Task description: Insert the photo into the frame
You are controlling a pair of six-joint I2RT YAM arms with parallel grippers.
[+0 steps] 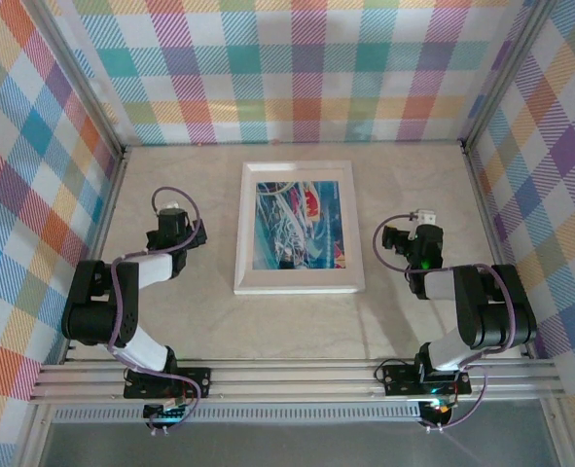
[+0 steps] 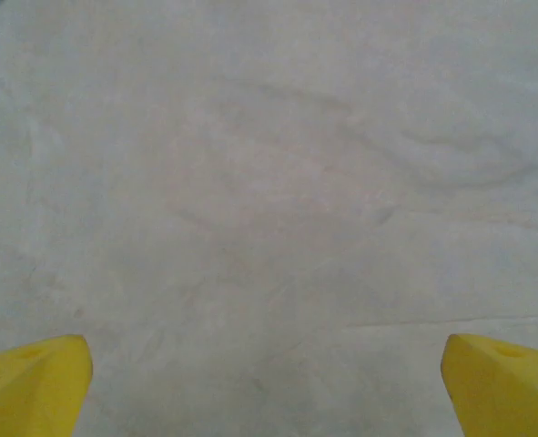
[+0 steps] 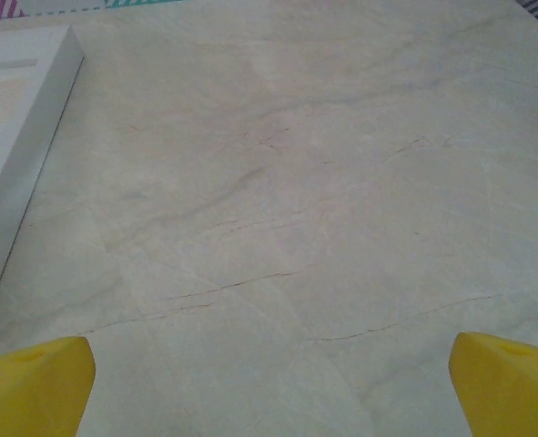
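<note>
A pale, marble-patterned table (image 1: 413,195) spreads across the cell, closed in on three sides by bright plaid walls (image 1: 306,68). The left arm (image 1: 122,311) and the right arm (image 1: 482,311) rise from the near rail and fold inward, one on each side of the middle.

Between them, slightly toward the far side, the frame (image 1: 300,284) lies flat on the table with its white border up. Its right edge also shows at the left of the right wrist view (image 3: 23,137). The photo (image 1: 300,224), blue and teal with white streaks and a red patch, sits inside the border. From above it seems to lie under the pane, but that cannot be told for sure.

The left gripper (image 2: 269,373) hangs over bare table, well apart from the frame, holding nothing. Its yellow fingertips (image 2: 41,382) are spread wide at the view's lower corners. The right gripper (image 3: 269,373) is near the frame's right side without touching it, and its yellow fingertips (image 3: 505,382) are equally wide and empty.
</note>
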